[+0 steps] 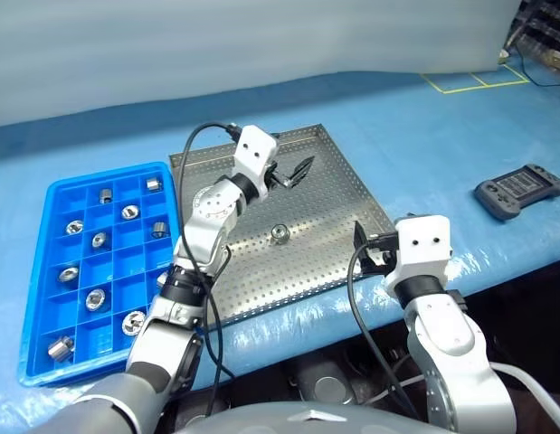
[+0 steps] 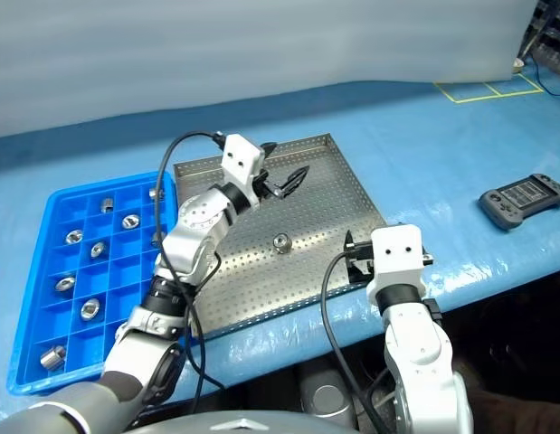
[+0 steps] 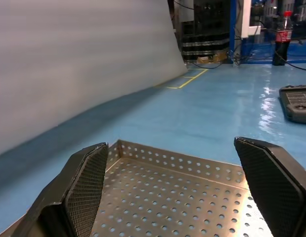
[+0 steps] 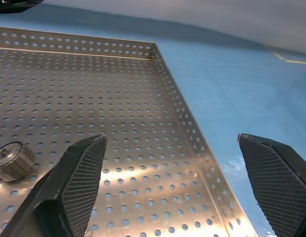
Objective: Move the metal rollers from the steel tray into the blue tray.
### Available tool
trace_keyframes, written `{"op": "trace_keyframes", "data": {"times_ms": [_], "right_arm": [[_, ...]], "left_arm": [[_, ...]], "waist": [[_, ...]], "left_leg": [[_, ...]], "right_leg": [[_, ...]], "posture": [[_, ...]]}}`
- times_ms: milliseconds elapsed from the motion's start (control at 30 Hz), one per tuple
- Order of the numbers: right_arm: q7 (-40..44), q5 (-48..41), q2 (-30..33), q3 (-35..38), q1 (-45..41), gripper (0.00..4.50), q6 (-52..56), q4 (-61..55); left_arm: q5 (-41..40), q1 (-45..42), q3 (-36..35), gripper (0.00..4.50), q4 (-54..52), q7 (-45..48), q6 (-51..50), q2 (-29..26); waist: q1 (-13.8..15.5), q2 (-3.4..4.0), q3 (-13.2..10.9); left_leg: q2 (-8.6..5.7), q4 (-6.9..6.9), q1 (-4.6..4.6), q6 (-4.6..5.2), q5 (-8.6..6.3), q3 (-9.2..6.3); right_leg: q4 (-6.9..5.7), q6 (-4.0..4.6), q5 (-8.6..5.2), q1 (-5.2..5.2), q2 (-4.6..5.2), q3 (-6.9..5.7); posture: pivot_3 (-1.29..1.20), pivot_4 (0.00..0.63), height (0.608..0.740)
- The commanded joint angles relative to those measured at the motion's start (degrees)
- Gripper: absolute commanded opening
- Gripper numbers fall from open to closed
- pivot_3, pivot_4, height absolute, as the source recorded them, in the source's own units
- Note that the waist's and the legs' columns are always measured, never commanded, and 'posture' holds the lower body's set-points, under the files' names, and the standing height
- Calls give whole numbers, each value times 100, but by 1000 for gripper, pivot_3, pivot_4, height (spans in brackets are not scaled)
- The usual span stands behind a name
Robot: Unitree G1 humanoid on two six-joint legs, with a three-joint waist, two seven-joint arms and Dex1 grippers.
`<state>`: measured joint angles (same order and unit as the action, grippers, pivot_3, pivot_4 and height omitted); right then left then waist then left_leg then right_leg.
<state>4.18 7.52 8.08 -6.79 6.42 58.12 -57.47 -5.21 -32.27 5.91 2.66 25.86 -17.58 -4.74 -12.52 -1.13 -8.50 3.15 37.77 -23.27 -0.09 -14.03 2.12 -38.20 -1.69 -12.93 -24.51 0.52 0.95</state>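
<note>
Nearest, the right gripper (image 1: 365,246) hangs over the near right corner of the steel tray (image 1: 352,194), its jaws spread wide with nothing between them. Just beyond it, near the tray's middle, stands the one roller (image 1: 280,234) left on the perforated base, upright and alone. To the left, the blue tray (image 1: 44,271) already holds ten or so metal rollers (image 1: 96,297) spread among its compartments. Farther back, the left gripper (image 1: 293,174) hovers above the far part of the steel tray, its jaws also wide apart and empty. The job looks almost done: the next move calls for one gripper to drop over that last roller, close on it, and carry it to a free blue compartment.
</note>
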Motion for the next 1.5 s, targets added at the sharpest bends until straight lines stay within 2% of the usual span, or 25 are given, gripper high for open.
{"op": "trace_keyframes", "data": {"times_ms": [33,200,333,567,667,833,1167,1500], "right_arm": [[208,-187,96,106,-314,4500,354,-144],[331,-298,254,155,-663,4500,358,318],[236,-399,-46,402,-895,4500,583,668],[357,-609,-106,266,-1015,4500,417,1225],[373,-657,-60,193,-1071,4500,257,1558],[414,-782,-122,141,-1178,4500,-87,2041],[317,-904,-254,311,-1200,4500,-1080,3042],[321,-1097,-371,447,-940,4500,-1449,3522]], "left_arm": [[-141,217,-121,4430,-714,-163,-299,-64],[-231,810,-211,4430,-1432,-318,-590,-180],[-434,1235,-104,4430,-1938,-188,-887,-328],[-689,1905,76,4430,-2672,168,-1042,-736],[-741,2198,173,4430,-2854,365,-1034,-979],[-1289,2587,-22,4430,-2940,390,-1066,-847],[-1290,3003,277,4430,-3104,385,-631,-769],[-1134,2980,663,4430,-3085,546,-653,-1179]], "waist": [[191,0,0],[561,0,0],[822,-1,0],[1054,0,0],[1115,0,0],[1197,0,0],[1307,0,0],[1356,2,0]], "left_leg": [[0,1,0,0,0,0],[-2,8,0,2,-1,1],[-2,12,-2,3,-1,0],[-3,16,-7,7,-3,-3],[-3,17,-7,7,-2,-6],[-3,19,-10,8,-2,-7],[-4,19,-15,9,-2,-11],[-3,17,-18,10,-2,-12]], "right_leg": [[0,0,0,-1,0,0],[-2,1,1,0,0,-8],[-3,2,2,0,0,-11],[0,5,2,0,1,-15],[-1,7,1,0,0,-18],[0,8,0,0,0,-21],[4,9,0,-1,0,-25],[6,13,-3,-3,0,-26]], "posture": [[-113,150,740],[-72,150,740],[-21,150,740],[47,150,740],[66,150,740],[99,150,740],[124,150,740],[121,150,740]]}}
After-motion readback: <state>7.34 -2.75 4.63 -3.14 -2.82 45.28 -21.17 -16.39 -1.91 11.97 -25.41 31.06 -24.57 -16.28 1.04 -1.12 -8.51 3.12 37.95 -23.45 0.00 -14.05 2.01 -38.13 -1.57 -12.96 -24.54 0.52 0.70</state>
